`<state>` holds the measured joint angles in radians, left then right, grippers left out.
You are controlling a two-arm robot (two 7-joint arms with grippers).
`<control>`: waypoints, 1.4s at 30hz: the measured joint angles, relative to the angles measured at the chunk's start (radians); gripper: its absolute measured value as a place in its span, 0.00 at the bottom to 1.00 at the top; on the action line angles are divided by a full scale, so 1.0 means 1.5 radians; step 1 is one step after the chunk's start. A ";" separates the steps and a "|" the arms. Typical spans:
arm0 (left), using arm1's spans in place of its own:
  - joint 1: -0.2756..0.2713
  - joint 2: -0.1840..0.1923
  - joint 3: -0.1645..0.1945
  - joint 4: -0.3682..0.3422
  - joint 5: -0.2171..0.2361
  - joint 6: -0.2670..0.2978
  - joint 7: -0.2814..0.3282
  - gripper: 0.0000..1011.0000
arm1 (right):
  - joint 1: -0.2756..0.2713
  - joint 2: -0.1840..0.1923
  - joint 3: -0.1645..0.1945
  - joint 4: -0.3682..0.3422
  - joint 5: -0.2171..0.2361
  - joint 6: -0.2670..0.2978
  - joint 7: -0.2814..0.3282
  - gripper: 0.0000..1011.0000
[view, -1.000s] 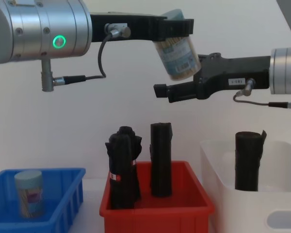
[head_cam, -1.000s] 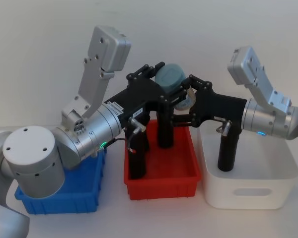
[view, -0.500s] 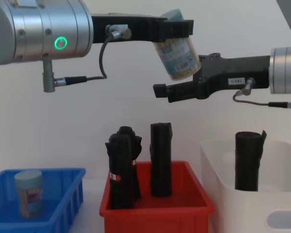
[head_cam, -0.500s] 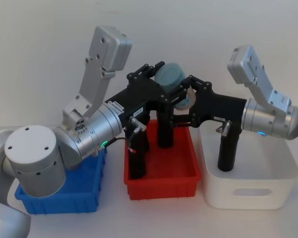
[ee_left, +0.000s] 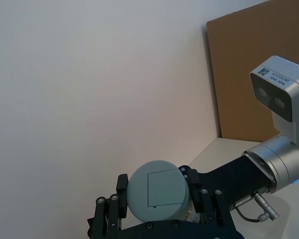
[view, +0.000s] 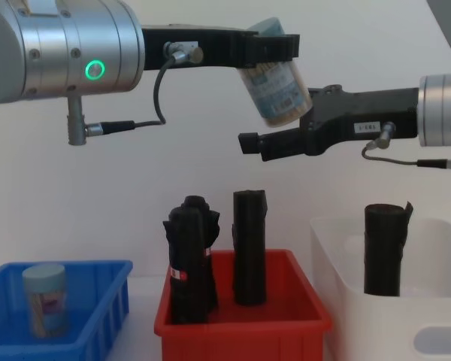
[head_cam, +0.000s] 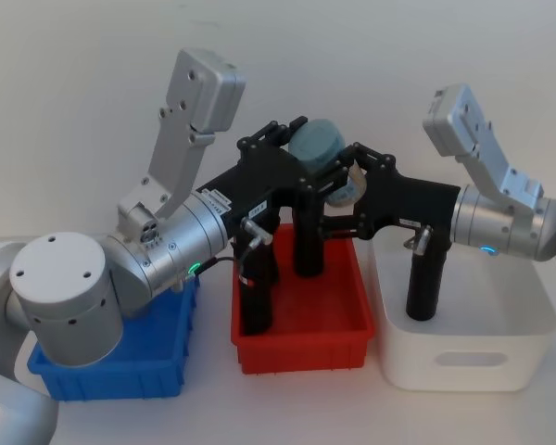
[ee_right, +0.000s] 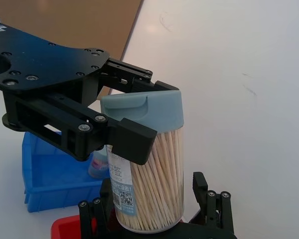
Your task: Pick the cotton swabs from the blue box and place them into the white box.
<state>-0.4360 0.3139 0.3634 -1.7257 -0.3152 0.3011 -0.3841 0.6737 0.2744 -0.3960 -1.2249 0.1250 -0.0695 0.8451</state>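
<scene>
head view: left claw is holding a jar of cotton swabs by its pale blue lid, high above the red bin; right claw is reaching in at the jar's lower end, fingers spread either side. Blue box is sitting at left, white box at right with one black roll standing in it.
chest view: jar is hanging tilted, lid clamped in the left claw; right claw is sitting just beside the jar's bottom, grip on it unclear. A second jar is standing upright in the blue box. Three black rolls are standing in the red bin.
left wrist view: lid top is showing between the left claw's fingers.
right wrist view: left claw's fingers are pinching the lid; right claw's fingers are standing apart around the jar's base.
</scene>
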 joint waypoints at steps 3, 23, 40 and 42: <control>-0.001 0.001 -0.001 0.002 -0.001 0.000 -0.001 0.72 | 0.000 0.000 -0.001 0.002 0.001 0.001 -0.001 0.99; -0.004 0.006 -0.003 0.008 -0.004 0.000 -0.002 0.71 | 0.003 0.004 -0.005 0.012 0.001 0.008 -0.005 0.99; -0.006 0.005 -0.003 0.011 -0.004 -0.004 0.000 0.71 | 0.004 0.007 -0.010 0.019 0.001 0.016 0.002 0.99; -0.006 0.005 -0.002 0.012 -0.004 -0.004 0.000 0.71 | 0.004 0.008 -0.010 0.018 0.002 0.017 0.002 0.99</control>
<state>-0.4457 0.3207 0.3603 -1.7075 -0.3219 0.2945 -0.3837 0.6802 0.2863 -0.4113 -1.1980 0.1279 -0.0441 0.8488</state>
